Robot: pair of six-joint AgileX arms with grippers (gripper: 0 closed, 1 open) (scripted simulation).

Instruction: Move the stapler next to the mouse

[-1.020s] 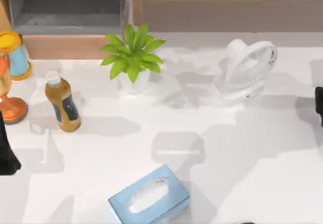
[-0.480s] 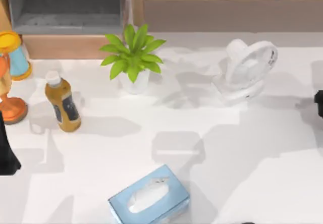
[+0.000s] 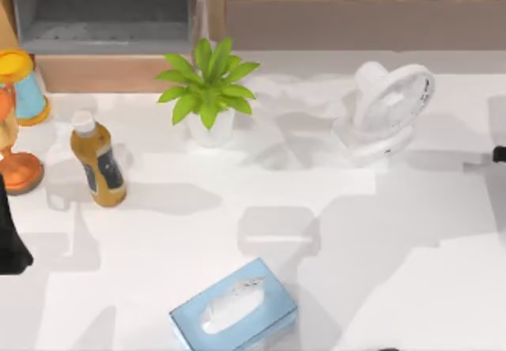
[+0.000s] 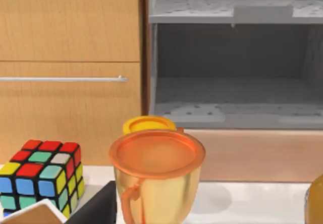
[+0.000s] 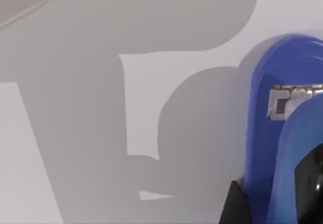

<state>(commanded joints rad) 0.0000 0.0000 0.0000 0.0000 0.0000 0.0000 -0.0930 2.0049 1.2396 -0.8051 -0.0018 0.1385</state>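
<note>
Right wrist view: the stapler (image 5: 282,133), royal blue, lies on the white desk (image 5: 75,133) right under the camera, its metal staple channel showing at the open front. A dark part of the right tool (image 5: 237,206) sits beside the stapler's base; whether the fingers are released or clenched on it cannot be told from here.

Top view, near edge: pale blue tissue box (image 3: 234,306) lies flat, tissue poking from its slot. A dark piece of the right arm (image 3: 500,155) shows at the desk's far right edge, probably a link rather than the tool.

Left arm (image 3: 12,236) sits at the left edge, idle; its tool's state cannot be told.

Mid-desk, left: amber bottle (image 3: 97,160) with white cap, upright. Beyond it, an orange cup (image 4: 156,178) and a colour cube (image 4: 43,176) in the left wrist view.

Farther back: potted plant (image 3: 207,90) left of centre, white fan (image 3: 385,107) to the right, well apart. Behind them a wooden cabinet (image 4: 70,57) with a grey open shelf (image 3: 103,15).
</note>
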